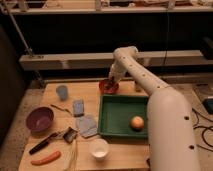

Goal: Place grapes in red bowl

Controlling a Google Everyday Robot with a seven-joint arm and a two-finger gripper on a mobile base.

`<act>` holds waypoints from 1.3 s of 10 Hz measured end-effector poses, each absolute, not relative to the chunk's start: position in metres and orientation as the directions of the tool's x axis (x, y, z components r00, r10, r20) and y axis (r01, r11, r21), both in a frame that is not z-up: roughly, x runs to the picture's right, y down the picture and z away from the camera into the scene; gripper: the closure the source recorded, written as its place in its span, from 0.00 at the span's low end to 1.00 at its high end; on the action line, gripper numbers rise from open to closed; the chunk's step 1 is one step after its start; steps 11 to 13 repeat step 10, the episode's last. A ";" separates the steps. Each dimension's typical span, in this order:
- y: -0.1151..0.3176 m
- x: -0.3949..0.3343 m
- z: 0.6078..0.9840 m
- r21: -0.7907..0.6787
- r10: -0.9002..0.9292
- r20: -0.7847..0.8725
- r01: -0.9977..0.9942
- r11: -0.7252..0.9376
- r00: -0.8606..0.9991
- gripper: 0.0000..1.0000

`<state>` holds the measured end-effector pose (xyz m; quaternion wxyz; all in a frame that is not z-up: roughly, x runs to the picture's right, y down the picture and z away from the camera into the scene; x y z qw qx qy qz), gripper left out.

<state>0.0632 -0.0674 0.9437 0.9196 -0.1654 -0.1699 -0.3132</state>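
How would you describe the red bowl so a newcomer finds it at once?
Start at the green tray; the red bowl sits just beyond its far left corner, under the gripper. It is orange-red, unlike the larger purple bowl and the white bowl.
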 end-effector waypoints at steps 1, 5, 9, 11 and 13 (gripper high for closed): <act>-0.066 0.064 0.946 -0.200 -0.513 0.410 0.623 0.757 0.754 0.38; -0.065 0.070 0.949 -0.173 -0.467 0.480 0.602 0.780 0.743 0.20; -0.066 0.070 0.948 -0.165 -0.464 0.492 0.602 0.781 0.737 0.20; -0.066 0.071 0.948 -0.166 -0.463 0.491 0.601 0.782 0.738 0.20; -0.066 0.071 0.948 -0.166 -0.463 0.491 0.601 0.782 0.738 0.20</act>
